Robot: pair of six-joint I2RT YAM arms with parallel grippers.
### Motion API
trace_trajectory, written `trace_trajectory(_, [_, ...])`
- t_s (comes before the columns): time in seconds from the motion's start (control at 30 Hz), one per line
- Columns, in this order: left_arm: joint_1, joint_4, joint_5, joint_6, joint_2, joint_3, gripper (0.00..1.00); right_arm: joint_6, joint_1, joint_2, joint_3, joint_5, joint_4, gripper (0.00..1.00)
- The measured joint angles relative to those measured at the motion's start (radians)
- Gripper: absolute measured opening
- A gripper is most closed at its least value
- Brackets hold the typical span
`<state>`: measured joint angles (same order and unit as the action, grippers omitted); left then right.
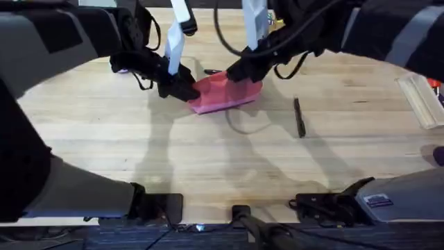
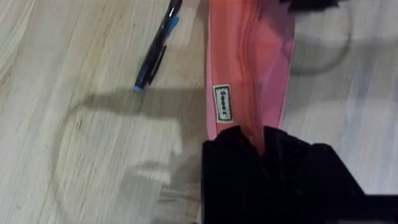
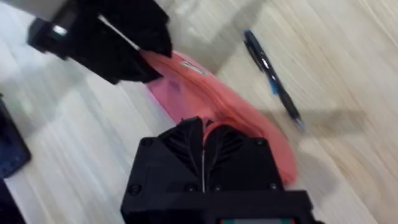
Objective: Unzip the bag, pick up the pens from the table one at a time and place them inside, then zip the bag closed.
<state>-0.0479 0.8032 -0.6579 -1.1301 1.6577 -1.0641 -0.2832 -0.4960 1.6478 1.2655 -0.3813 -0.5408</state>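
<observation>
The pink bag [image 1: 223, 94] lies on the wooden table [image 1: 208, 160] at the back middle, held at its left end and near its middle. My left gripper [image 1: 182, 87] is shut on its left end; in the left wrist view the black fingers [image 2: 236, 155] pinch the fabric below a small white label [image 2: 222, 102]. My right gripper [image 1: 243, 72] is shut near the bag's middle along the zipper line [image 3: 204, 134]; the pull itself is hidden. One pen [image 1: 299, 117] lies to the right of the bag. A second pen [image 2: 155, 50], with a blue part, lies just behind the bag.
A clear plastic box [image 1: 422, 99] sits at the table's right edge. Both arms stretch over the back of the table. The arm bases and cables [image 1: 326, 205] line the front edge. The wide middle of the table is bare wood.
</observation>
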Motion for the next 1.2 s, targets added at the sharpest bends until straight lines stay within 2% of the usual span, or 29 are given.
trace_trajectory(0.3, [0.0,-0.002,-0.003,0.0,0.0,0.0,0.042,0.076,-0.114,0.048,0.0,-0.115,0.122,0.03])
trace_trajectory(0.83, [0.0,-0.004,-0.005,0.0,0.0,0.0,0.042,0.119,-0.152,0.068,0.0,-0.22,0.141,0.03])
trace_trajectory(1.2, [0.0,-0.006,-0.001,-0.024,0.0,0.0,0.042,0.119,-0.173,0.067,0.0,-0.21,0.16,0.043])
